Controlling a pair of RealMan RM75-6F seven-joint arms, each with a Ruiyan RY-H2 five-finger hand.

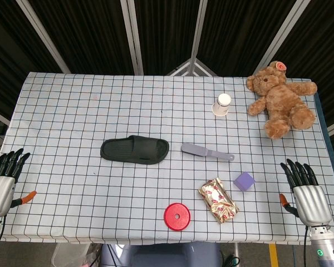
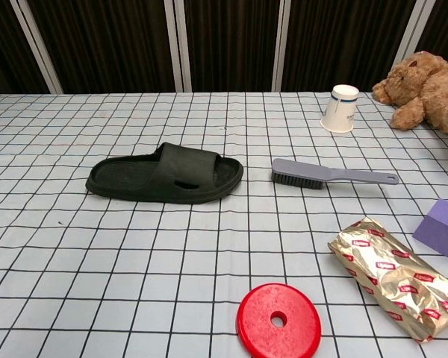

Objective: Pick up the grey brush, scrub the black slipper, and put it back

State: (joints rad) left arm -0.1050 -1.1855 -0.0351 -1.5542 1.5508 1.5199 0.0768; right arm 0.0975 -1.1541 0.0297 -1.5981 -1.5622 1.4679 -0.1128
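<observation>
One black rubber slipper [image 1: 134, 150] and one grey long-handled plastic brush [image 1: 206, 151] are lying side by side, apart. Left hand [image 1: 3, 181] and right hand [image 1: 305, 192] are held above the table near its edges, fingers spread, holding nothing.

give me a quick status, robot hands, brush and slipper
Left robot hand and right robot hand open, empty, at table edges. Grey brush untouched beside black slipper. Nothing between them.
</observation>
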